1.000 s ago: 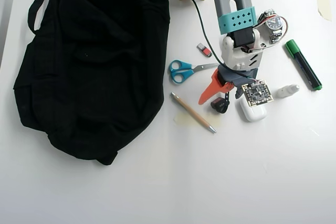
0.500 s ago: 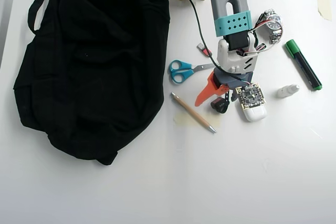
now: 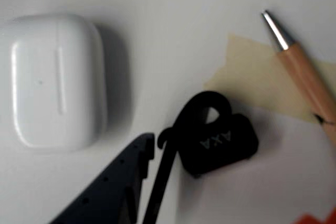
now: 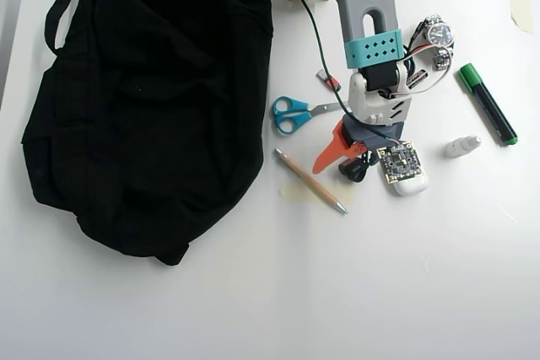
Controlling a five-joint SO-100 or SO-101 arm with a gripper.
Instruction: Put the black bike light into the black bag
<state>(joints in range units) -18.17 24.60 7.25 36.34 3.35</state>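
The black bike light (image 3: 218, 142) lies on the white table, a small body with white lettering and a thin strap looped over it. In the overhead view the black bike light (image 4: 352, 169) is mostly visible beside the arm's head. My gripper (image 4: 341, 167) is open and low over it. The orange finger (image 4: 328, 151) is on the light's left and the dark finger (image 3: 113, 187) on its other side, close to the strap. Nothing is held. The black bag (image 4: 143, 99) lies slumped at the left, well apart from the light.
A white earbud case (image 3: 52, 80) sits right beside the light, partly under the wrist board (image 4: 397, 160). A pen (image 4: 310, 180) on a tape patch (image 3: 262, 82), blue scissors (image 4: 295, 114), a green marker (image 4: 487, 103), a small white bottle (image 4: 462, 147) and a watch (image 4: 434, 37) lie around.
The arm's head has shifted left and lowered towards the light, so the board now covers more of the earbud case. The fingers stay open and the light has not moved.
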